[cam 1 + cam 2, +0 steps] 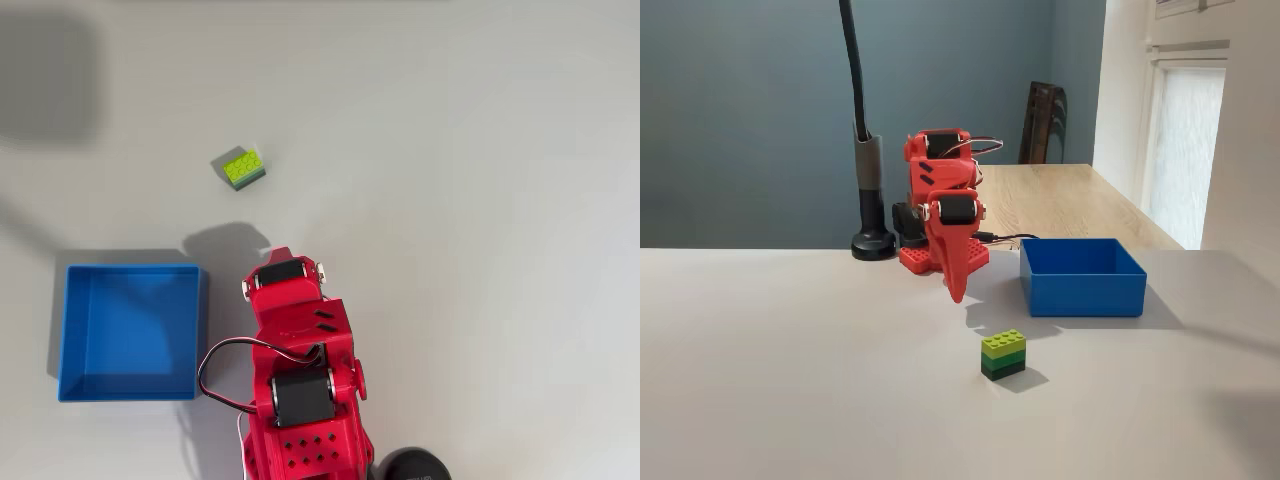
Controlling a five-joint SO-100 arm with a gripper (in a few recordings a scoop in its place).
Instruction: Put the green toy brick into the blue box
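The green toy brick point(243, 168) point(1002, 354) sits alone on the pale table, lime-green studded top over darker green sides. The blue box point(82, 330) point(1082, 290) is a square tray with low walls, standing empty beside the red arm's base. My red gripper point(956, 288) hangs pointing down above the table, between the base and the brick, its jaws closed to a point with nothing in them. In the overhead view the wrist motor point(285, 272) covers the fingers. The brick lies apart from the gripper, further out from the base.
A black pole on a round foot point(872, 243) point(410, 466) stands next to the arm's base. A wooden table point(1070, 200) lies behind the grey one. A window is at the right of the fixed view.
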